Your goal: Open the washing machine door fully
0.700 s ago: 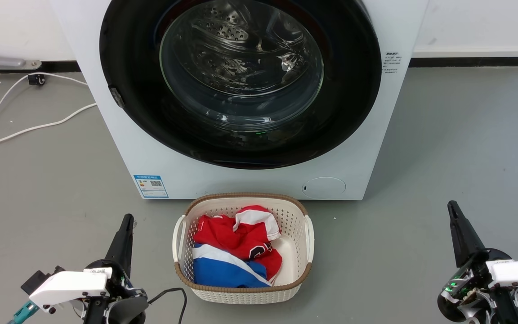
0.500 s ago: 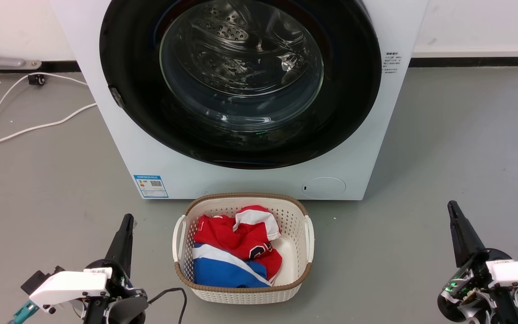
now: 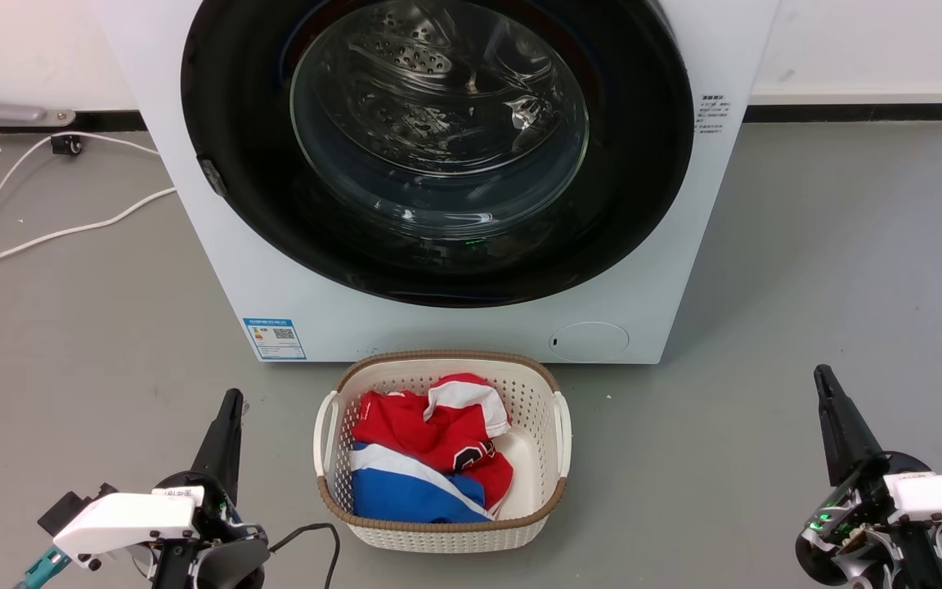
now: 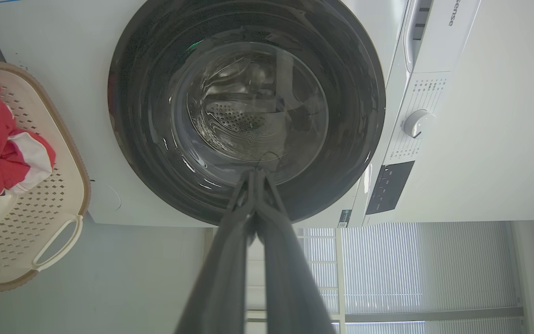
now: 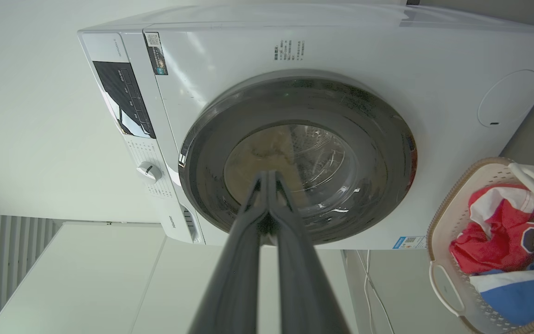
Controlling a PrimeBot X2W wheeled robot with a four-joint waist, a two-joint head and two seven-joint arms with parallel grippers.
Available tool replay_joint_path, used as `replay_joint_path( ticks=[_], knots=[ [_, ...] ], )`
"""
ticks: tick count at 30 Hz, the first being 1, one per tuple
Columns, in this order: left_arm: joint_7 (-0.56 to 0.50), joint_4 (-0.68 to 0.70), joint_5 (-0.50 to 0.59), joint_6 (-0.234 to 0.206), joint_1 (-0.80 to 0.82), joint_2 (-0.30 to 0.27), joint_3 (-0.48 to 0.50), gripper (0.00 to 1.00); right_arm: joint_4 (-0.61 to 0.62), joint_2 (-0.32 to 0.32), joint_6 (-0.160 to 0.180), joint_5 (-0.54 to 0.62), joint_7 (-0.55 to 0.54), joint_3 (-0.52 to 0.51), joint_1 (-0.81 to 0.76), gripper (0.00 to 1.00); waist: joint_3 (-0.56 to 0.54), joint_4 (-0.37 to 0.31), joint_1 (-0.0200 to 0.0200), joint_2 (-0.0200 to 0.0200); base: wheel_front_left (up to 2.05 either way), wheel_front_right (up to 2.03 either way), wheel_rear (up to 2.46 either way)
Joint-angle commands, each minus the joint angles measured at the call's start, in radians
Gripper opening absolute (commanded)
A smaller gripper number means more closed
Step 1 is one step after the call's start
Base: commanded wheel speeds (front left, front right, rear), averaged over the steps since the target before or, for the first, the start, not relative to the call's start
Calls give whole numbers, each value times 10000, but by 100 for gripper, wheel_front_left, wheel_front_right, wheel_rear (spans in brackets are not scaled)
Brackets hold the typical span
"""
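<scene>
the washing machine door point(image 3: 438, 151) sits shut, flush against the front of the white machine point(image 3: 291, 294), at the top centre of the head view. the left jaws are closed, their long dark fingers point(image 4: 230, 260) meeting at the tips with nothing between them. the right jaws are closed too, fingers point(image 5: 244, 260) tip to tip. both hang low over the grey floor point(image 3: 806, 245), well apart from the door, either side of a cream basket point(image 3: 562, 425) of red and blue clothes point(image 3: 430, 458) just before the machine.

no change since the earlier pictures, washing machine door point(image 3: 438, 147), left claw point(image 3: 231, 402), right claw point(image 3: 823, 381) unmoved
</scene>
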State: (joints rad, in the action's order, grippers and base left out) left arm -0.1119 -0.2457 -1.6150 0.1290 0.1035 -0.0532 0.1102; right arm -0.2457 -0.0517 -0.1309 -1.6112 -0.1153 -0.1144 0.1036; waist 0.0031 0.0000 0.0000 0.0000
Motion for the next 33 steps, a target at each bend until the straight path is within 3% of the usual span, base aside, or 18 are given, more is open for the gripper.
replay_joint_path(
  ticks=[1, 17, 18, 33],
  knots=[
    [-40, -7, 10, 35, 99, 12, 40, 0, -8, 22, 3, -19, -21, -2, 99, 0, 0, 0, 0, 0, 0, 0, 0],
    [-1, -20, 6, 0, -12, 8, 4, 0, -19, 2, 0, 7, 8, -2, -16, 0, 1, 0, 0, 0, 0, 0, 0],
    [7, -87, 8, -8, -47, 13, -9, 100, -89, 4, 2, 9, 12, 6, -62, 100, 1, 0, 0, 0, 0, 0, 0],
    [636, -59, 735, -6, -361, 37, 26, 100, 16, 10, 2, 606, 639, 75, -397, 100, 23, -17, 0, 0, 0, 0, 0]
  ],
)
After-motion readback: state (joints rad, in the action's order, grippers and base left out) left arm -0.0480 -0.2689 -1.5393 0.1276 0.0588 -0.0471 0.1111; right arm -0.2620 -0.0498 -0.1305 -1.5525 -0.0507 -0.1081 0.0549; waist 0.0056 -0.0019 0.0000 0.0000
